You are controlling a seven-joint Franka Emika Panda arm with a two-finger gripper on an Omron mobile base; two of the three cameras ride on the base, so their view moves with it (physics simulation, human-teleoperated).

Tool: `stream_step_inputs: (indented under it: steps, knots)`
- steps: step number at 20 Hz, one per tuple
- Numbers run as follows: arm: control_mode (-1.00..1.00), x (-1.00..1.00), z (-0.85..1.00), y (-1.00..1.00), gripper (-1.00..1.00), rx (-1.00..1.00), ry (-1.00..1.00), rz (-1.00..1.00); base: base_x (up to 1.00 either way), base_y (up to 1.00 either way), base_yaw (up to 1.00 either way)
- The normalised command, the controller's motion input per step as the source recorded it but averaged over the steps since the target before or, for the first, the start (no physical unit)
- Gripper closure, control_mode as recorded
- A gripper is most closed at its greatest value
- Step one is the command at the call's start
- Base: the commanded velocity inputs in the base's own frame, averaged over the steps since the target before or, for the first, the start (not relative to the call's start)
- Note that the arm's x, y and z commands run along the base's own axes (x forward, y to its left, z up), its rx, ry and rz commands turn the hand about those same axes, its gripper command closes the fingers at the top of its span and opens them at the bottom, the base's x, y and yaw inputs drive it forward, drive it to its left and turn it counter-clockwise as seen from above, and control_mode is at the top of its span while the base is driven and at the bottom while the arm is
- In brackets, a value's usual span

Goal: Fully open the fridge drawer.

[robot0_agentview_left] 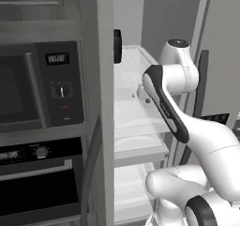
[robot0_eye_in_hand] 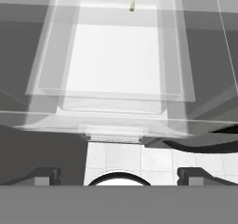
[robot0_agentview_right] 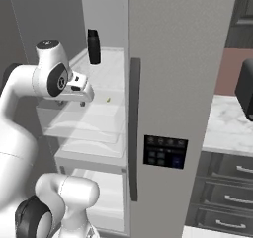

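Drawer (robot0_eye_in_hand: 116, 60): wide, shallow bin of translucent whitish plastic, seated mid-height in the open fridge, below the upper shelf (robot0_agentview_left: 133, 63) and above a lower shelf (robot0_agentview_left: 136, 150); also seen from the right base view (robot0_agentview_right: 86, 121), where its front stands somewhat forward of the shelf edges. Handling, by judgement: light, rigid but thin-walled, smooth and likely slippery, so it should slide on its runners with a modest straight pull; a skewed pull could bind it. Best hold, by judgement: the small lip (robot0_eye_in_hand: 114, 135) centred under the near front edge, hooked or pinched from below. Gripper (robot0_eye_in_hand: 118, 176): fingertips (robot0_eye_in_hand: 46, 175) well apart, closed on nothing, poised just near of and below that lip. Contents: one tiny yellowish speck (robot0_eye_in_hand: 132, 5) at the far end, too small to identify. The hand view gives the drawer's interior, lip and the tiled floor beneath. The left base view adds an oven (robot0_agentview_left: 37, 126) left of the fridge. The right base view adds the fridge door (robot0_agentview_right: 173, 108) with its dark panel, and a dark bottle (robot0_agentview_right: 94, 47) on the upper shelf.
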Motion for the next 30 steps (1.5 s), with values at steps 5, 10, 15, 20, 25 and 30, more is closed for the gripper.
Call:
stream_step_inputs:
  steps: [5,10,15,20,25,30]
  knots:
    - [1.0,0.0,0.0,0.0,-1.0,0.0,0.0,0.0,-0.34,0.01,-0.01]
    - [1.0,0.0,0.0,0.0,-1.0,0.0,0.0,0.0,-0.46,0.0,0.0]
    - [1.0,0.0,0.0,0.0,-1.0,0.0,0.0,0.0,-0.36,0.0,0.0]
    - [-1.0,0.01,0.0,0.0,-1.0,0.0,0.0,0.0,0.0,0.0,0.0]
    - [-1.0,0.16,0.0,0.0,-1.0,0.0,0.0,0.0,0.0,0.0,0.0]
    - [-1.0,0.5,-0.08,0.0,-1.0,0.0,-0.01,0.01,0.0,0.0,0.0]
